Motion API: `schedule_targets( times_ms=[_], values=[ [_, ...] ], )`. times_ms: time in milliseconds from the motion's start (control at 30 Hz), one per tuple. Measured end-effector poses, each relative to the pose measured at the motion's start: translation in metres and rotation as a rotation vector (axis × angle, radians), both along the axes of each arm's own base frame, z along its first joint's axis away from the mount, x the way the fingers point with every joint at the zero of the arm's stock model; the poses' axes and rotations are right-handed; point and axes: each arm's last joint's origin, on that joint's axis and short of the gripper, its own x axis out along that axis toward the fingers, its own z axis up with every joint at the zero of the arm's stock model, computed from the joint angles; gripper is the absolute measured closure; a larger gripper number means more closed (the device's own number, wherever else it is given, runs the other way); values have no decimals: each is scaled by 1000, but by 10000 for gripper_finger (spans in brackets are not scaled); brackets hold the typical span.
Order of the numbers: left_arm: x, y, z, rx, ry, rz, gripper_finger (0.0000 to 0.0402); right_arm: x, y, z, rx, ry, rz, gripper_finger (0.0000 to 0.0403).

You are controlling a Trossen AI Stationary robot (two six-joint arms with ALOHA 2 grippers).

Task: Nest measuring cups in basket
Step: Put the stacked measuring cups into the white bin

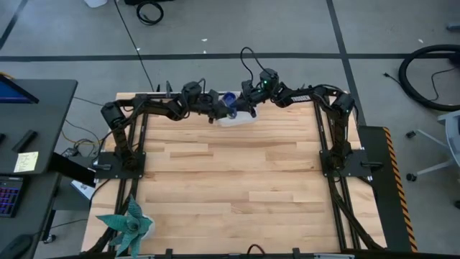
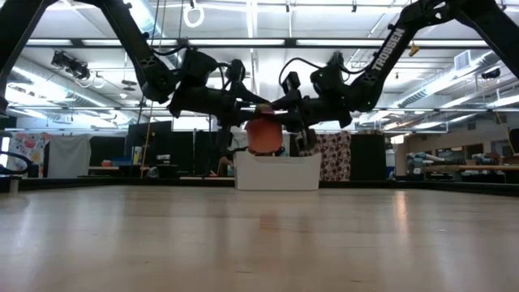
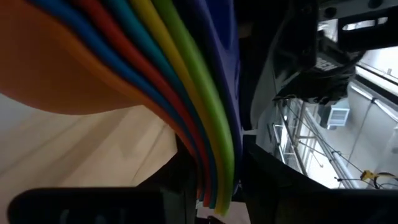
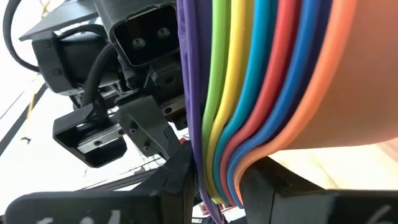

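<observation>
The measuring cups are nested into one stack, orange outermost [image 2: 263, 135], with blue, red, light blue, yellow, green and dark blue-purple edges showing in the left wrist view [image 3: 186, 81] and the right wrist view [image 4: 261, 74]. The stack hangs over the white basket [image 2: 277, 173], which stands at the table's far edge [image 1: 241, 119]. My left gripper [image 1: 220, 108] and my right gripper [image 1: 246, 101] meet at the stack from opposite sides, each shut on it. My left gripper pinches the stacked coloured edges [image 3: 214, 171] of the nested cups between its two fingers, all layers together. It comes about level from the table's left. The stack is lifted, its orange bottom just over the basket. My right gripper pinches the stacked coloured edges [image 4: 224, 165] on the opposite side between its two fingers, all layers together. It comes about level from the table's right. Whether these edges are rims or handles I cannot tell.
The wooden tabletop [image 1: 237, 180] stretches from the basket to the near edge. A teal leafy ornament [image 1: 129, 224] sits at the near left corner. The arm frames stand along the left [image 1: 118, 155] and right [image 1: 338, 155] sides.
</observation>
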Motion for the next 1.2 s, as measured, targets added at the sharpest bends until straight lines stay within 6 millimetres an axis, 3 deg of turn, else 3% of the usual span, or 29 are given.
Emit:
schedule_targets(
  times_ms=[133,367,1200],
  values=[
    [1,-6,-7,-34,56,-39,308,5,11,-10,-14,61,8,306],
    [-2,-16,-23,-47,150,-198,296,17,56,-35,-13,146,0,305],
    [-6,-10,-29,3,242,-98,294,7,52,-51,-74,157,-61,305]
  ],
)
